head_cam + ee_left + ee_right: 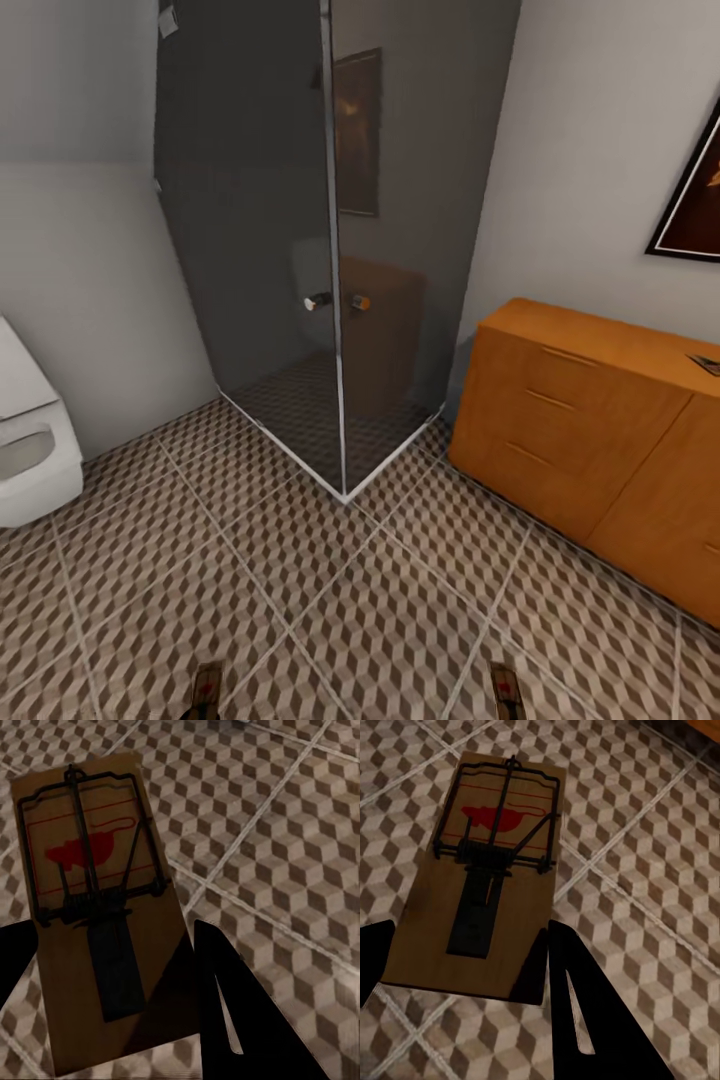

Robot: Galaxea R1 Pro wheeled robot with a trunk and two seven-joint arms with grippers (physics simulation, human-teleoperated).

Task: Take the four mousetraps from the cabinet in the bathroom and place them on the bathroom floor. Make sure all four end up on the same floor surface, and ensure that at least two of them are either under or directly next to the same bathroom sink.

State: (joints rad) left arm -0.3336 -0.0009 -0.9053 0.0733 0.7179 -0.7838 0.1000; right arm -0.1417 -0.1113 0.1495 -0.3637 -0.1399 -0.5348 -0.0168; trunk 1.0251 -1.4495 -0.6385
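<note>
Above bathroom floor [300,580] | left hand [112,1005] grips mousetrap [90,907]; right hand [465,997] grips second mousetrap [487,877]

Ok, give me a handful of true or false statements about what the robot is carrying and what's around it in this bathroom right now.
1. Each gripper holds a mousetrap. True: the left gripper grips one mousetrap, the right gripper another.
2. The cabinet's drawers are pulled open. False: the cabinet shows closed fronts.
3. A toilet stands at the head view's left edge. True: toilet.
4. The shower enclosure is white and opaque. False: the shower enclosure is dark tinted glass.
5. The bathroom floor is plain grey. False: the bathroom floor has a cube pattern.
</note>
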